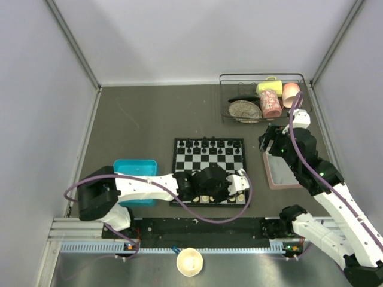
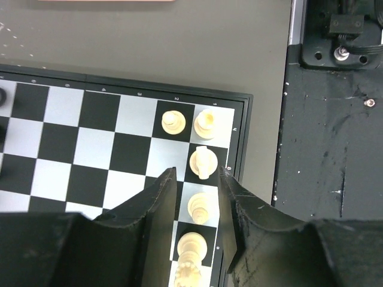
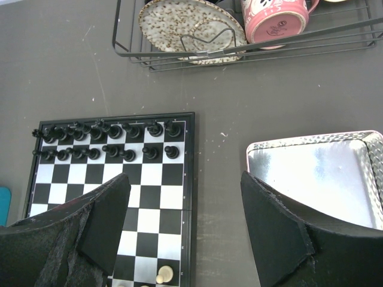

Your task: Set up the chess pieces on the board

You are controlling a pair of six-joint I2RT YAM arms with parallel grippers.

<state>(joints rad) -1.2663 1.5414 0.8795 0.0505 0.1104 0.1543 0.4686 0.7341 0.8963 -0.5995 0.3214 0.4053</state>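
Cream chess pieces (image 2: 203, 161), five counted, small and turned, standing on near right corner squares of the board (image 2: 90, 149), one untouched between parted jaws of the left gripper (image 2: 197, 173); right gripper (image 3: 184, 179) wide open, empty, over dark grey tabletop (image 3: 227, 119); two rows of black pieces (image 3: 154, 128) beyond; pale walls (image 1: 179, 36).

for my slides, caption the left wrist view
Left claw open over a cream chess piece near the board's corner.
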